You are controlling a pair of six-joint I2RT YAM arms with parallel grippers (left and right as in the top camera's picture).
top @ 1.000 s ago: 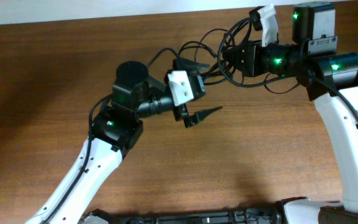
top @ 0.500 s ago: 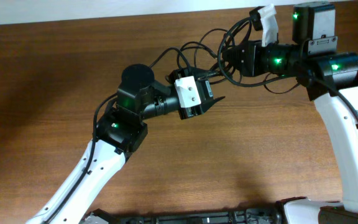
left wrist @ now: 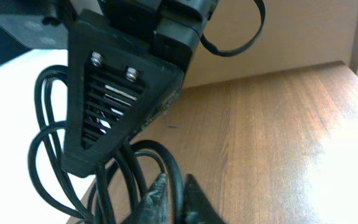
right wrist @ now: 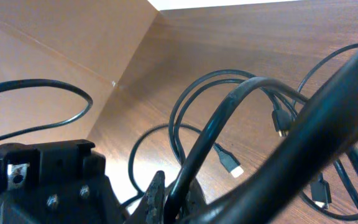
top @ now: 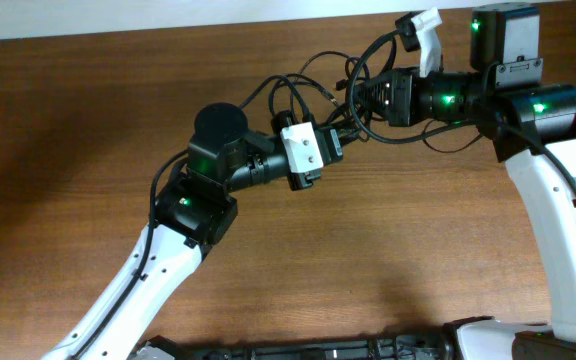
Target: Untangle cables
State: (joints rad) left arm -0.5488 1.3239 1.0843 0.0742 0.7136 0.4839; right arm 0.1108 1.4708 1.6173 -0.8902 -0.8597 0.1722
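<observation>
The cables are thin black cords looped in a tangle hanging between my two grippers, above the wooden table. My left gripper reaches into the tangle from the lower left. In the left wrist view my left gripper is shut on one black strand. My right gripper comes in from the right. In its wrist view my right gripper is shut on a cable, and loose loops with small plugs hang above the table beyond.
The brown wooden table spreads around both arms. A white wall edge runs along the far side. The right gripper's black body hangs close above my left fingers.
My left gripper barely moved at the tangle, going from wide open to shut on a strand. The right arm stayed put, holding its cable.
</observation>
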